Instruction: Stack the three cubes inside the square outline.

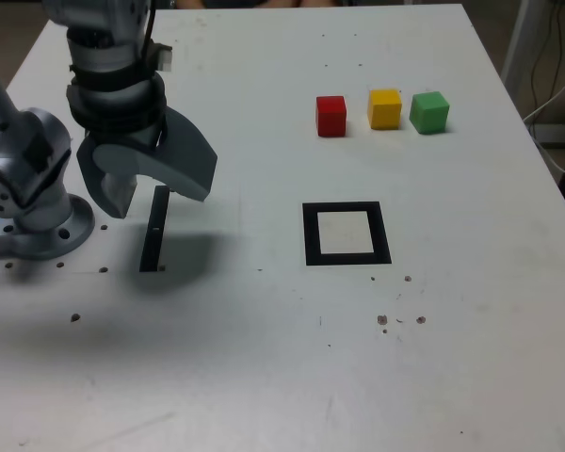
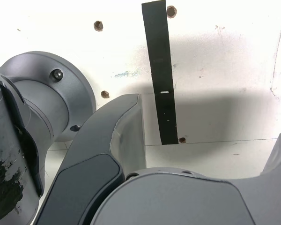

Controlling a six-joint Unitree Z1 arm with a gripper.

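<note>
hand [image 2: 214, 149]: wide open, empty
cubes [image 1: 385, 109]: 1 o'clock in exterior view — off outline [image 1: 347, 234]
bench [image 1: 235, 358]: white, pitted

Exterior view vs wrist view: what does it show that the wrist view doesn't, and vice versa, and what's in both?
Exterior view only: the red cube, yellow cube and green cube, plus the square outline.

Wrist view only: nothing separate that I can identify, but close detail, such as a small white mark on the black strip.

Both: that strip, the arm's round base, holes in the table, and the open, empty gripper.
</note>
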